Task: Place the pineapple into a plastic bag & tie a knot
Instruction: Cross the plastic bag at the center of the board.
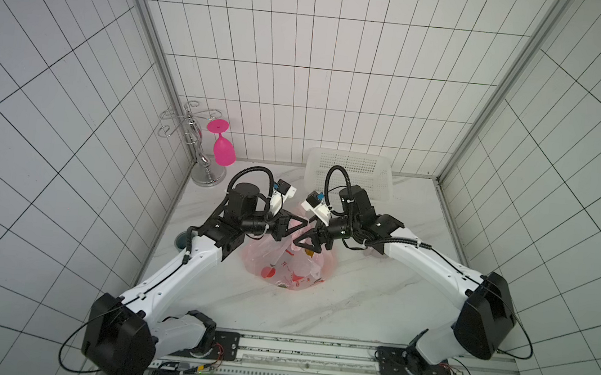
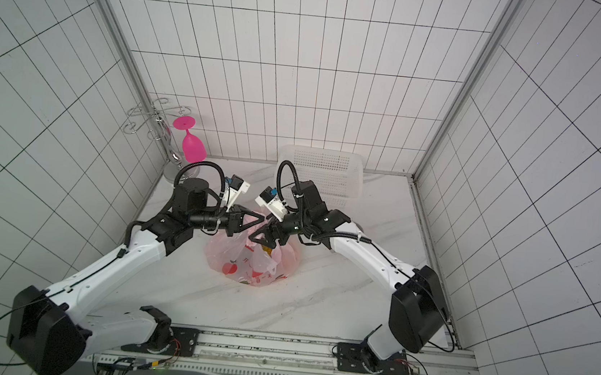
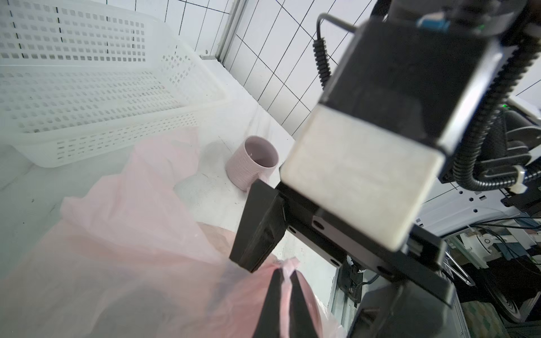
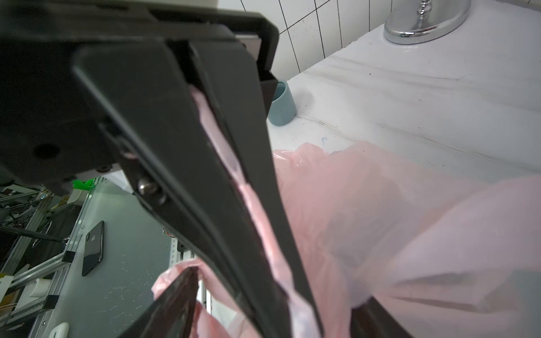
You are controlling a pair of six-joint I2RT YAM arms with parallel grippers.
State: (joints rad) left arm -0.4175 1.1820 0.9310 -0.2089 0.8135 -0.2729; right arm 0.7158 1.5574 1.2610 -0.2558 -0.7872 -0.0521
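Observation:
The plastic bag point(image 1: 287, 270) point(image 2: 250, 266) sits bulging in the middle of the marble table, pale pink with red fruit prints. My left gripper point(image 1: 305, 222) point(image 3: 287, 273) is shut on a pink handle strip of the bag point(image 3: 131, 234), which runs up between its two fingers. My right gripper point(image 1: 302, 230) point(image 4: 278, 289) faces it with its jaws open. They straddle the left gripper's shut fingers point(image 4: 181, 146), and a fold of bag film point(image 4: 409, 219) lies draped over one right fingertip point(image 4: 181, 292). The pineapple and the knot are hidden.
A white perforated basket point(image 1: 349, 170) point(image 3: 87, 87) stands at the back. A chrome glass rack point(image 1: 202, 171) with a pink goblet point(image 1: 224, 147) occupies the back left corner. A pink cup point(image 3: 254, 164) sits near the right arm. A blue cup point(image 4: 282, 102) sits by the left wall.

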